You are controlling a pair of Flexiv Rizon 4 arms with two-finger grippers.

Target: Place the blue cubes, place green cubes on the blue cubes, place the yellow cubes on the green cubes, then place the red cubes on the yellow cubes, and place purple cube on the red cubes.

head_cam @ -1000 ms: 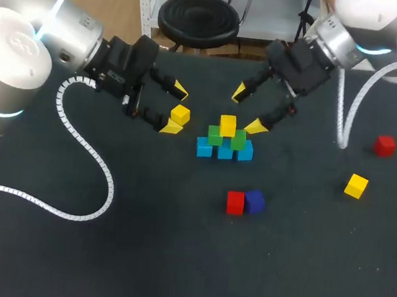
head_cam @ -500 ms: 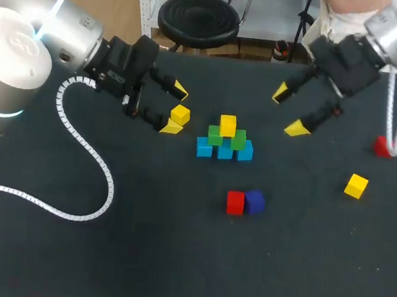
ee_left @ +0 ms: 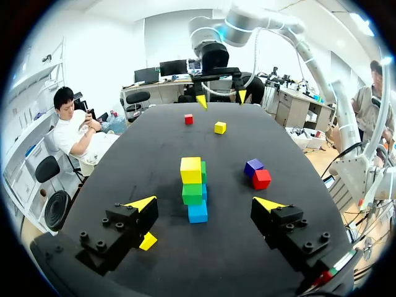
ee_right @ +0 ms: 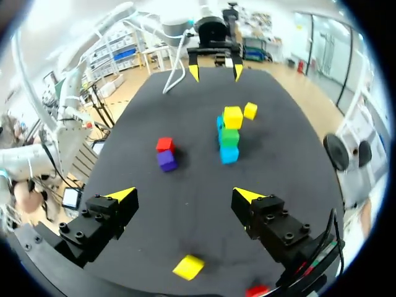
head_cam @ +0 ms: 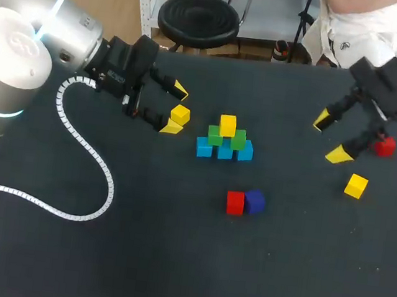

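Head view: the left tool [head_cam: 174,108] is spread wide, unclamped, with a loose yellow cube [head_cam: 180,114] between its fingers. The right tool [head_cam: 330,138] hangs apart and empty near a second yellow cube [head_cam: 356,186] at the tabletop's [head_cam: 170,261] right.

Left wrist view: the cube pyramid [ee_left: 193,189] sits ahead, centre.

Right wrist view: the second yellow cube lies under the spread fingers. It looks light and rigid; pinch opposite flat faces.

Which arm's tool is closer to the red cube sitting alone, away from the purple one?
Right. The right tool is just beside the lone red cube; the left tool is across the table, beyond the cube stack.
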